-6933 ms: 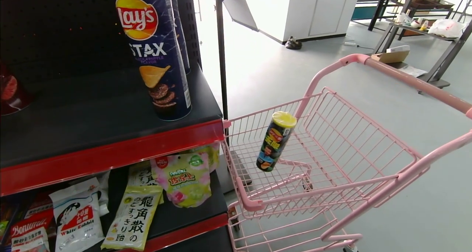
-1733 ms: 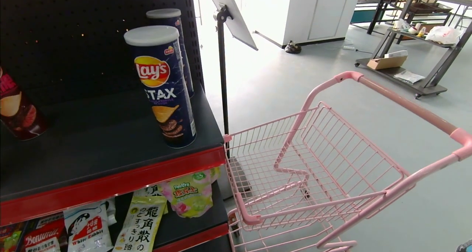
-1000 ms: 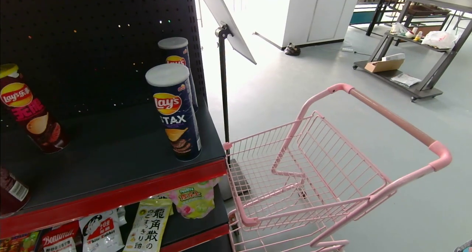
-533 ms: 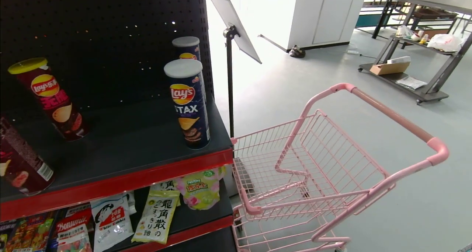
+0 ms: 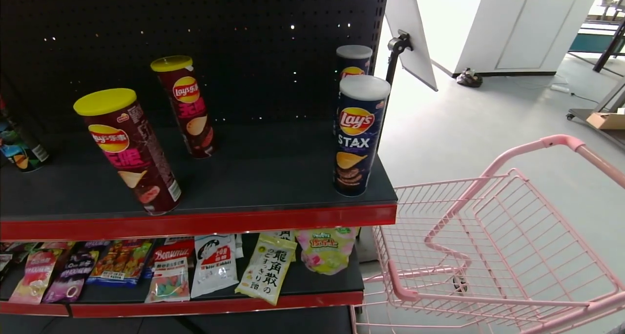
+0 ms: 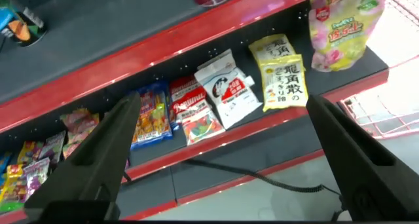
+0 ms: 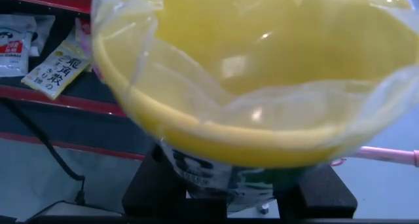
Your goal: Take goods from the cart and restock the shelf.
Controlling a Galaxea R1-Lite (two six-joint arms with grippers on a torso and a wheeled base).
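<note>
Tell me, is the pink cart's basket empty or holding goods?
Empty in the visible part: nothing lies on the pink cart's wire floor. Its near corner is out of frame.

the chip can is mostly hidden behind its blurred yellow lid, and the cart is cut off at the head view's right and bottom edges.

The black cylindrical chip can with a yellow plastic lid, seen in the basket of the pink wire shopping cart in the earliest frame, is now sitting clamped in the right end effector. The head camera is turning toward the robot's left, bringing two dark red, yellow-lidded chip cans on the black, red-edged shelf into fuller view and pushing the cart toward the right edge.
</note>
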